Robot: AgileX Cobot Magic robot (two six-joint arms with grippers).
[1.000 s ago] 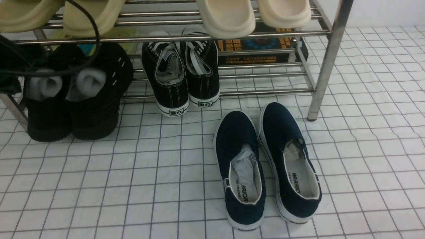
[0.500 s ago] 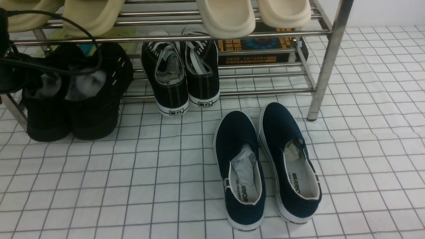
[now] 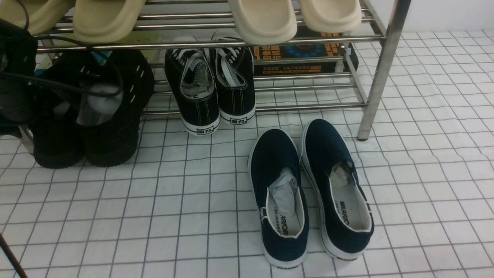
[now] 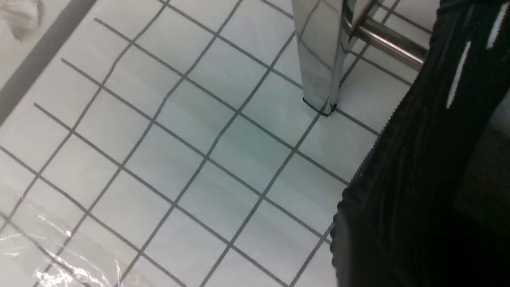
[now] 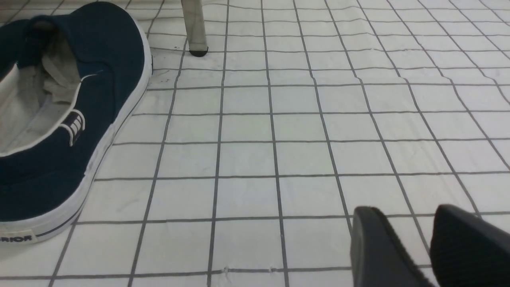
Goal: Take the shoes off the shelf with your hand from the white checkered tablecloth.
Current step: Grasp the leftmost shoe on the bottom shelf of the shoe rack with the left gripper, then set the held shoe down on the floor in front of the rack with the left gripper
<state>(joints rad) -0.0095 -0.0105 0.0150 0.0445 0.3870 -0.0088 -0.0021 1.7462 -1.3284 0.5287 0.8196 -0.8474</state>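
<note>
Front view puts the black shoes (image 3: 104, 127) just right of the left gripper (image 3: 15, 77), toes inside the shelf (image 3: 380, 77); whether its jaws grip anything cannot be told. It should pinch a heel collar firmly, then draw straight back, low, onto the tablecloth (image 3: 154, 216) without snagging the shelf.

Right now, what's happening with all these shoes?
The robot's left hand, a dark shape trailing a black cable, is at the black knit sneakers under the left end of the steel shelf; its grip can't be seen. The right hand is open and empty, low over the checkered tablecloth near the navy slip-ons, which lie on the cloth in front of the shelf.
</note>
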